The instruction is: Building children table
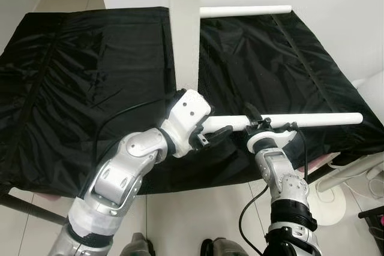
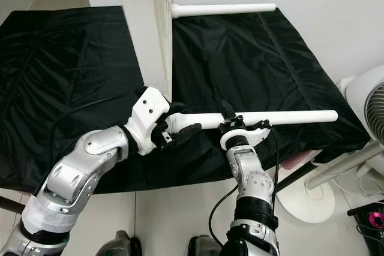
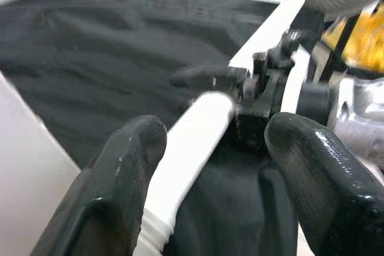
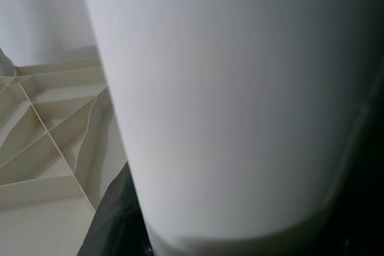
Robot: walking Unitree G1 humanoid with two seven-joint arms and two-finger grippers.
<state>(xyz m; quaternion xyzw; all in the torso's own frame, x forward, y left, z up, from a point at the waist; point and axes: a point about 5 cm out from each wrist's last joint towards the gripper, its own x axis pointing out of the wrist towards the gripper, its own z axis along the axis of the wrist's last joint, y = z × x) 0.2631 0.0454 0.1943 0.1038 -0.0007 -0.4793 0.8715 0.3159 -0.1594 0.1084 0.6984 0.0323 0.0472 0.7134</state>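
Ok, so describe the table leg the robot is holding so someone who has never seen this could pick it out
Start at the black cloth covering the work table. Near its front edge, a white table leg is held level by the right gripper, with the left gripper open around its end. The other white leg is attached to the white tabletop at the cloth's far edge.

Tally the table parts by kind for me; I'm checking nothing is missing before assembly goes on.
Long white round plastic legs: 2, one held, one at the cloth's far edge
White ribbed plastic tabletop standing on edge: 1
Total: 3
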